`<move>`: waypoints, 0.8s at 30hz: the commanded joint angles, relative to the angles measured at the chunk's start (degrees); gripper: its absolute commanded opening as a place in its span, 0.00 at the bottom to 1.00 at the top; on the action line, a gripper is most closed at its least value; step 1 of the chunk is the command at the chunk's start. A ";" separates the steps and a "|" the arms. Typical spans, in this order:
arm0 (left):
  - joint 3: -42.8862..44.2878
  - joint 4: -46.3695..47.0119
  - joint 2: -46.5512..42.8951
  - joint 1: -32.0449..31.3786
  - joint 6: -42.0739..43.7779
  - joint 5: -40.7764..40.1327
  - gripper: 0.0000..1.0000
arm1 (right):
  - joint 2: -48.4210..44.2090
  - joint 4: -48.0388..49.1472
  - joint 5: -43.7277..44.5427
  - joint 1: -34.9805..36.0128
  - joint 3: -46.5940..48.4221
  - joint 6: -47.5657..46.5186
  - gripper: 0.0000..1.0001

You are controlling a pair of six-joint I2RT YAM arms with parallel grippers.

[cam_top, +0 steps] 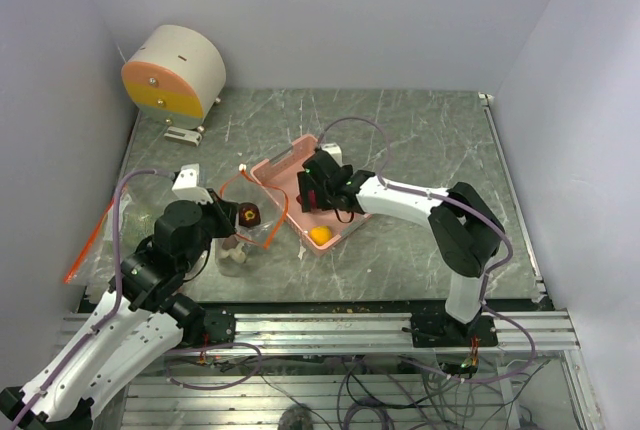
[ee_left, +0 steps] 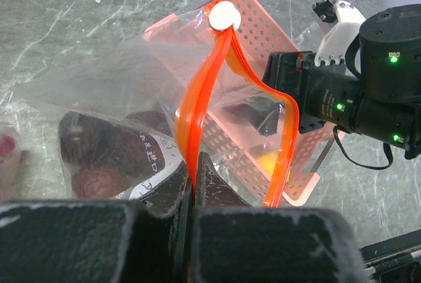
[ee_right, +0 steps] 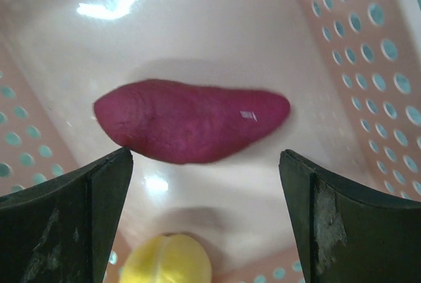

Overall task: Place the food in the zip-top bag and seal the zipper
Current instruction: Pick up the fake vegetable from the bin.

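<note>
My left gripper (cam_top: 222, 212) (ee_left: 194, 164) is shut on the orange-red zipper (ee_left: 204, 79) of the zip-top bag (cam_top: 250, 225) (ee_left: 118, 79) and holds its mouth open beside the pink basket (cam_top: 285, 165) (ee_left: 263, 26). Dark round food and a whitish bulb (cam_top: 233, 250) show through the clear plastic. My right gripper (cam_top: 315, 195) (ee_right: 205, 158) is open, low inside the basket (ee_right: 368, 46). It hangs just above a magenta piece (ee_right: 191, 122), with nothing between its fingers. A small orange-yellow fruit (cam_top: 320, 235) (ee_right: 168, 260) (ee_left: 266, 161) lies at the basket's near end.
A round beige-and-orange device (cam_top: 175, 72) stands at the back left. An orange strip (cam_top: 88, 245) lies along the table's left edge. An aluminium rail (cam_top: 330, 325) runs along the near edge by the arm bases.
</note>
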 commanded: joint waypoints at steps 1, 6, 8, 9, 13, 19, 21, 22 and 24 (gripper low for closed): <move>0.83 0.77 -1.04 0.01 0.54 0.40 0.07 | 1.57 4.78 0.00 -0.17 2.99 3.29 0.93; 0.73 0.85 -0.94 0.00 0.53 0.64 0.07 | 0.94 6.06 0.51 -0.01 3.47 7.85 0.92; 0.82 0.70 -0.93 0.01 0.53 0.73 0.07 | 1.21 8.73 -0.66 0.08 3.38 4.08 0.92; 0.83 0.61 -0.97 0.00 0.53 0.73 0.07 | 1.66 9.61 -1.43 0.08 3.64 1.14 0.92; 0.91 0.03 -1.38 0.01 0.62 0.48 0.07 | 3.64 10.25 -4.93 -0.61 4.20 -9.00 0.93; 0.66 0.00 -1.55 0.00 0.49 0.54 0.07 | 1.10 12.06 -4.67 -0.81 -1.32 -16.17 0.93; 0.57 0.44 -1.27 0.03 0.30 1.00 0.07 | 2.24 11.01 -3.38 -1.11 -0.85 -17.61 0.93; 0.64 0.59 -1.18 0.05 0.20 1.15 0.07 | 2.83 10.62 -3.29 -1.16 -0.55 -18.39 0.93; 0.95 0.40 -0.94 0.00 -0.05 1.52 0.07 | 4.03 10.25 -3.28 -1.18 -0.22 -19.15 0.92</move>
